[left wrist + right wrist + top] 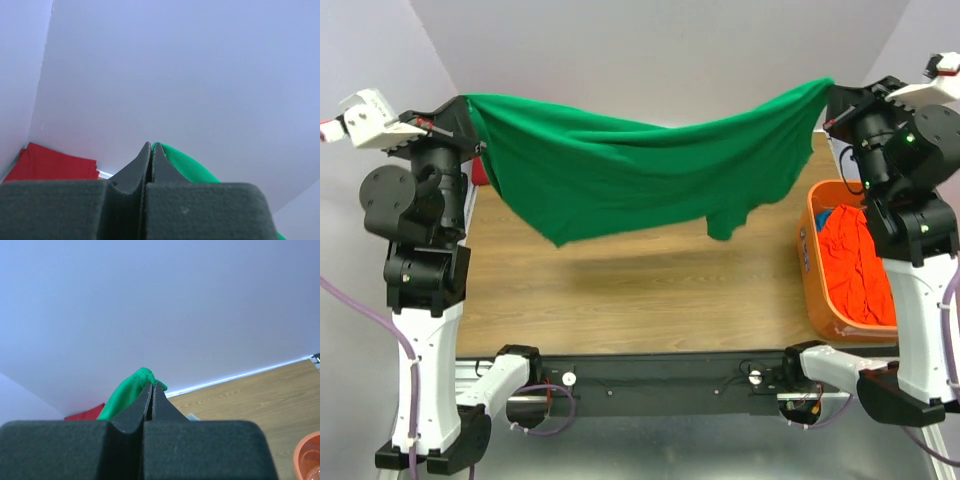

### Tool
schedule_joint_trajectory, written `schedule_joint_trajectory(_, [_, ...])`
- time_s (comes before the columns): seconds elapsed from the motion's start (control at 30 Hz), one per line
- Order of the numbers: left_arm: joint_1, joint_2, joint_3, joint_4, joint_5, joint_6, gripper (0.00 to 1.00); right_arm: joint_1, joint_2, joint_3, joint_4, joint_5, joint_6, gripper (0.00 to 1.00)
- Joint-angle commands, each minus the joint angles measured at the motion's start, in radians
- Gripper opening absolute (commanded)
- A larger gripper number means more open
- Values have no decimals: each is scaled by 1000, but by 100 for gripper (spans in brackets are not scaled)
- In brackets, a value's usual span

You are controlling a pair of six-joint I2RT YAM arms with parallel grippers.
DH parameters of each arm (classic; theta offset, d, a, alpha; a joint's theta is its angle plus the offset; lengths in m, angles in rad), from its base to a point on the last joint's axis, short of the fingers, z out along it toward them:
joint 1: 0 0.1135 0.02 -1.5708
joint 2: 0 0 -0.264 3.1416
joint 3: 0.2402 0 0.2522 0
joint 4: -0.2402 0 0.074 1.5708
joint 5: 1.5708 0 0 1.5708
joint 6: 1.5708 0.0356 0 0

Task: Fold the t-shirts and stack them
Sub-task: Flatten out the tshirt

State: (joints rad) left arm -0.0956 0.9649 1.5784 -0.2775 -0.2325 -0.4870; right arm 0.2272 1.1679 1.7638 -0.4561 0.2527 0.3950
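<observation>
The bright green t-shirt (640,170) hangs spread in the air above the table, sagging in the middle. My left gripper (470,100) is shut on its left corner and my right gripper (828,92) is shut on its right corner. In the left wrist view the shut left gripper (151,145) pinches green cloth (185,162). The right gripper (152,384) shows the same pinch, with green cloth (125,392) bunched at its tips. The bright orange-red t-shirt (850,265) lies crumpled in the basket. A dark red t-shirt (50,165) lies flat at the table's far left.
The orange plastic basket (807,250) stands at the table's right edge, with a bit of blue cloth (835,215) inside. The wooden table (620,290) runs under the hanging shirt. White walls close off the back and sides.
</observation>
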Motion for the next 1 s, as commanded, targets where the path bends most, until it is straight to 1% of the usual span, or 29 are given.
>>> schedule_joint_trajectory(0.0, [7, 4, -32, 11, -37, 8, 0, -2, 27, -32, 8, -29, -19, 1])
schedule_joint_trajectory(0.07, [7, 52, -52, 30, -19, 10, 0, -3, 58, -46, 10, -41, -19, 1])
schedule_joint_trajectory(0.13, [7, 95, -90, 52, 1, 5, 0, -3, 125, -72, 13, -44, -13, 1])
schedule_joint_trajectory(0.2, [7, 170, -130, 109, 10, -7, 0, -3, 182, -95, 30, -32, -5, 1])
schedule_joint_trajectory(0.23, [10, 201, -159, 130, 21, -21, 0, -3, 244, -105, 40, -23, 1, 1])
schedule_joint_trajectory(0.3, [13, 265, -184, 204, 32, -27, 0, -5, 307, -136, 77, 9, 5, 1])
schedule_joint_trajectory(0.33, [20, 340, -189, 243, 36, -41, 0, -2, 387, -139, 89, 19, 7, 1])
schedule_joint_trajectory(0.4, [31, 415, -184, 296, 48, -38, 0, -6, 470, -119, 117, 40, 8, 1])
schedule_joint_trajectory(0.43, [39, 495, -170, 308, 71, -45, 0, -12, 511, -98, 123, 36, 10, 1])
schedule_joint_trajectory(0.47, [59, 530, -138, 346, 100, -47, 0, -15, 551, -74, 125, 31, 18, 1])
schedule_joint_trajectory(0.5, [65, 566, -117, 363, 129, -47, 0, -32, 638, -51, 125, 7, 21, 6])
schedule_joint_trajectory(0.53, [71, 636, -53, 368, 171, -42, 0, -43, 677, 9, 125, -4, 31, 19])
schedule_joint_trajectory(0.57, [82, 667, -16, 360, 186, -36, 2, -52, 722, 37, 123, -16, 38, 29])
schedule_joint_trajectory(0.6, [86, 690, 17, 351, 200, -29, 19, -77, 780, 68, 120, -59, 42, 41])
schedule_joint_trajectory(0.63, [88, 730, 78, 337, 215, -24, 29, -89, 800, 94, 119, -84, 66, 63])
schedule_joint_trajectory(0.67, [88, 741, 103, 296, 211, -22, 46, -112, 811, 97, 114, -120, 83, 71])
schedule_joint_trajectory(0.7, [88, 741, 115, 279, 208, -21, 51, -121, 809, 74, 114, -128, 111, 82])
schedule_joint_trajectory(0.77, [86, 718, 92, 226, 196, -30, 56, -127, 791, 31, 112, -121, 126, 88])
schedule_joint_trajectory(0.83, [86, 657, 37, 187, 148, -73, 56, -129, 739, -24, 111, -118, 142, 89])
schedule_joint_trajectory(0.87, [86, 629, -48, 161, 131, -87, 56, -129, 715, -96, 109, -122, 154, 90])
schedule_joint_trajectory(0.93, [86, 537, -151, 137, 75, -139, 56, -127, 665, -183, 111, -145, 174, 90])
schedule_joint_trajectory(0.97, [86, 502, -264, 127, 64, -145, 54, -129, 615, -272, 111, -159, 191, 90])
